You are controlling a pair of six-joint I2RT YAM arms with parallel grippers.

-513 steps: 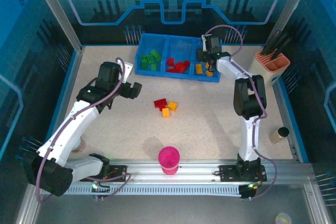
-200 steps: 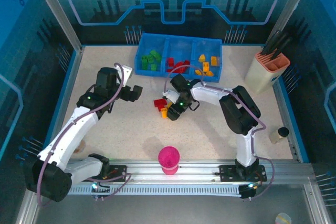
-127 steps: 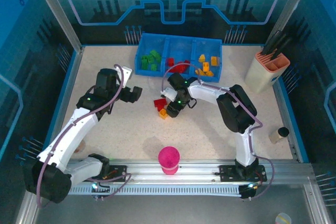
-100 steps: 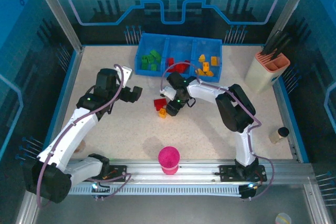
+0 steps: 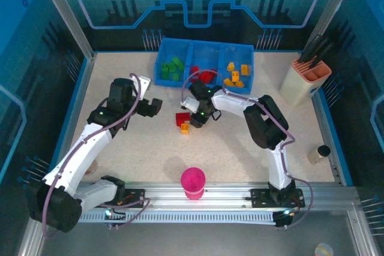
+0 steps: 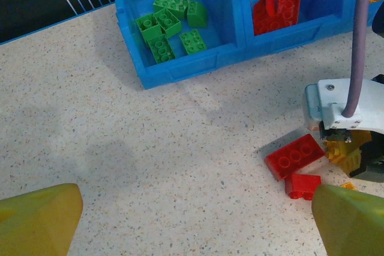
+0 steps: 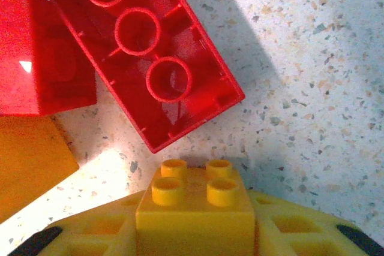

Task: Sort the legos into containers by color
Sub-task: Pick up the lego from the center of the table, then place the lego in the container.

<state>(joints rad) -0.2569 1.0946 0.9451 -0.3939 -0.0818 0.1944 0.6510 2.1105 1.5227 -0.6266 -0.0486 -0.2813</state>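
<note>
right end effector (image 5: 200,116) shifted left, low, gripping yellow lego (image 7: 195,205)

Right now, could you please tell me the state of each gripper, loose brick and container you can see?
Left gripper, open, empty.
Right gripper, shut on the yellow brick.
Long red brick, upside down on the table.
Tray, holding green bricks, red bricks, yellow-orange bricks in separate compartments.
Pink cup, upright.
</note>
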